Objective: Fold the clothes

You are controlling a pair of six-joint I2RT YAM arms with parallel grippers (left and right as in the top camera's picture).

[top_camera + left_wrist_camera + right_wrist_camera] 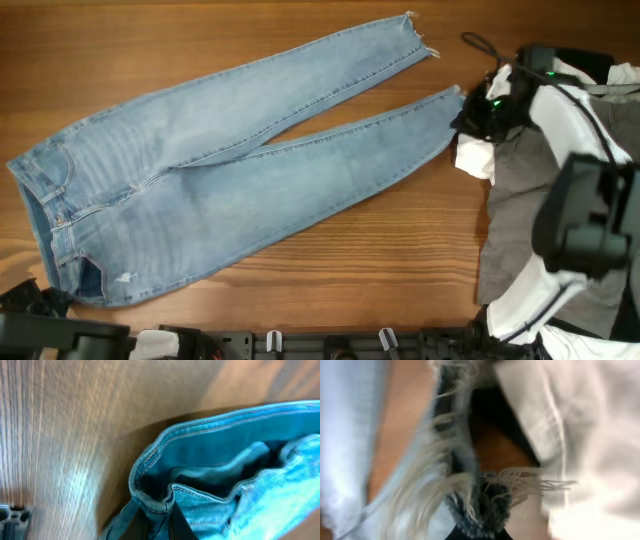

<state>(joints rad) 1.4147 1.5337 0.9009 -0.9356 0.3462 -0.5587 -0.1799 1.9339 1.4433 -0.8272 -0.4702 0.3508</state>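
Note:
The light-blue denim jeans point(230, 170) lie spread flat, waist at the left and both legs running up to the right. My left gripper point(55, 297) sits at the near-left waist corner. In the left wrist view it point(159, 522) is shut on a fold of the waistband point(200, 427). My right gripper point(463, 118) is at the frayed hem of the nearer leg, and the right wrist view shows it point(479, 532) shut on that fringe point(485, 502). The farther leg's hem point(412, 35) lies free.
A heap of other clothes sits at the right: grey trousers point(520, 200), a white garment point(475, 155) that also fills the right of the right wrist view point(580, 435). The right arm point(585, 215) reaches over this heap. A metal rail point(330, 342) runs along the near table edge.

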